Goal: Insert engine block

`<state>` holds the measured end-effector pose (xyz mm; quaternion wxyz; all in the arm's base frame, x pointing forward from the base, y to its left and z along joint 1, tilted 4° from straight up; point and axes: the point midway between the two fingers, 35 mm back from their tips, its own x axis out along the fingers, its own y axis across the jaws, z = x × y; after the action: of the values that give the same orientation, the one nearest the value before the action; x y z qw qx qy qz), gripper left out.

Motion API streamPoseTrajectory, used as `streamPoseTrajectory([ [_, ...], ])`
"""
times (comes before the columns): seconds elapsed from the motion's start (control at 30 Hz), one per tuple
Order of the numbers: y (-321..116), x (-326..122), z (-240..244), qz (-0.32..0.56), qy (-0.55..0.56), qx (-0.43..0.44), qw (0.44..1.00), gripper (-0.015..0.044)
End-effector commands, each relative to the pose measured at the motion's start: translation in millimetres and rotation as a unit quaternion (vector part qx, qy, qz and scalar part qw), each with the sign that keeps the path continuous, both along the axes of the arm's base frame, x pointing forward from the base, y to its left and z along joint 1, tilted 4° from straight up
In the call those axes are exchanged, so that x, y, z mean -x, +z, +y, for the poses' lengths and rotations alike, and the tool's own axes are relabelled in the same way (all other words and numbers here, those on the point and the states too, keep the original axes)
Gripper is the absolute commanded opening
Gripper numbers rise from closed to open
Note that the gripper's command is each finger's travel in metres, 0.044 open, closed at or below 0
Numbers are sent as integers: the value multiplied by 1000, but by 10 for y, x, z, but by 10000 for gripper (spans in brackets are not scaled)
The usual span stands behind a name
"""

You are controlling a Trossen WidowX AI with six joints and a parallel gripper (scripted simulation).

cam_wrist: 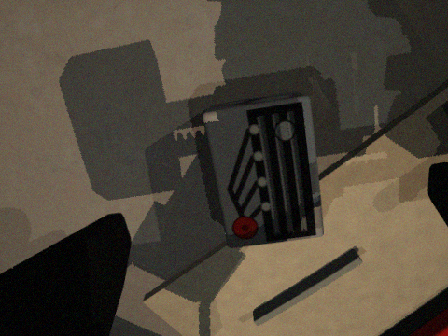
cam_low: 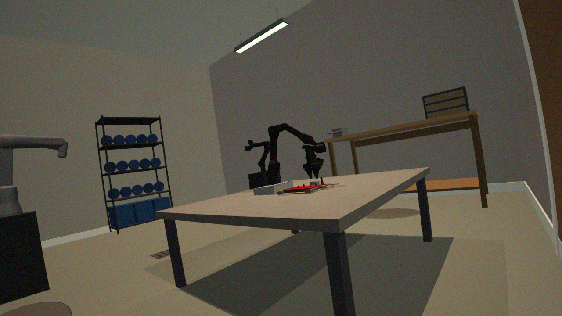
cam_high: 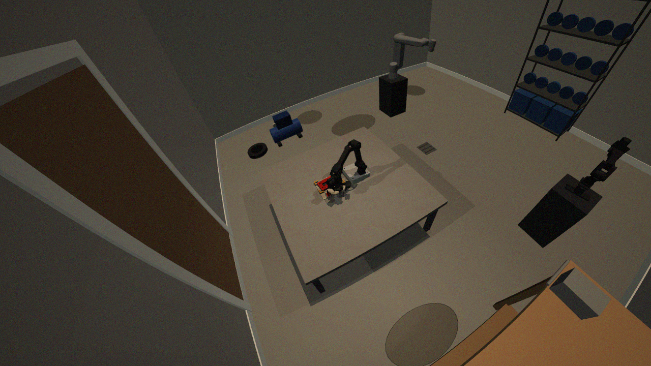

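The engine block (cam_wrist: pixel 291 173) (cam_low: pixel 314 183) is a grey block with a black ribbed top and a red round cap. In the wrist view it is near the middle, turned slightly, outside the red car body (cam_high: pixel 323 183) (cam_low: pixel 297 188) (cam_wrist: pixel 443 328), of which only a corner shows at lower right there. My gripper (cam_wrist: pixel 278 204) (cam_low: pixel 313 176) is open, pointing down above the block. Nothing is held; its two black fingers stand left and right of the block in the wrist view. The arm hides part of the car body in the top view. The opening and the rib cannot be made out.
A pale grey tray (cam_low: pixel 264 191) stands beside the car body near the arm's base. In the wrist view the dark edge of a cream board runs diagonally past the block, and a short dark bar (cam_wrist: pixel 305 285) lies below it. All stand on the table (cam_high: pixel 364 227) (cam_low: pixel 255 212).
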<state>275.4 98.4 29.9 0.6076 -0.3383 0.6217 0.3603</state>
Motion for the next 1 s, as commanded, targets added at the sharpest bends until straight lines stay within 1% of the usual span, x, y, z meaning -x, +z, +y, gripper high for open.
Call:
streamPoseTrajectory([
  [0.0,-60,11,-5,1,2,2,1000,440],
  [0.7,-377,26,-2,1,2,2,1000,440],
  [0.97,-377,26,-2,1,2,2,1000,230],
])
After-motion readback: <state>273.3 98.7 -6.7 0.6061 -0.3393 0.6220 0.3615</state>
